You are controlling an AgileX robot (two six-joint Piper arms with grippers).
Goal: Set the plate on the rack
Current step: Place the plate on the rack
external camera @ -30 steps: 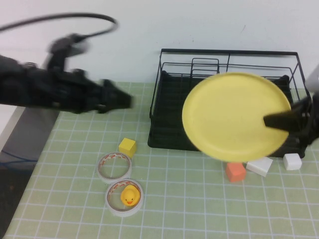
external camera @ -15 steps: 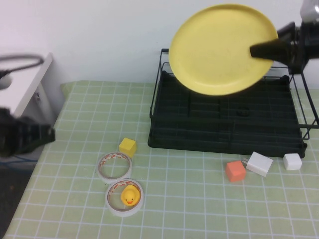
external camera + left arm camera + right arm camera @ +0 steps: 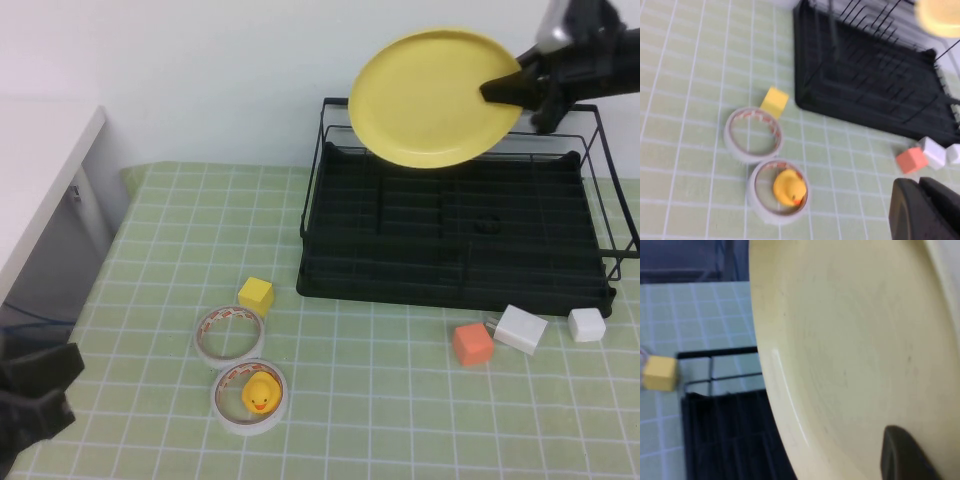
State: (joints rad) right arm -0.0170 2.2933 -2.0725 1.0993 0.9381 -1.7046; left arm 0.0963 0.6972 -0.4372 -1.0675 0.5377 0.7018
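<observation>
We watch the right gripper [image 3: 500, 90], jaws clamped on the pale-yellow round plate [image 3: 430, 95], above the black wire rack [image 3: 455, 215]; lowering should align its rim between dividers. The left gripper [image 3: 30, 400] waits high, jaws shut and empty.

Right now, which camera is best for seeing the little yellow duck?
The left wrist view is best: the duck looks big there, sitting inside a tape ring, with the left gripper at the picture's lower edge. The high view shows it smaller. The right wrist view misses it; the right gripper holds the plate there.
</observation>
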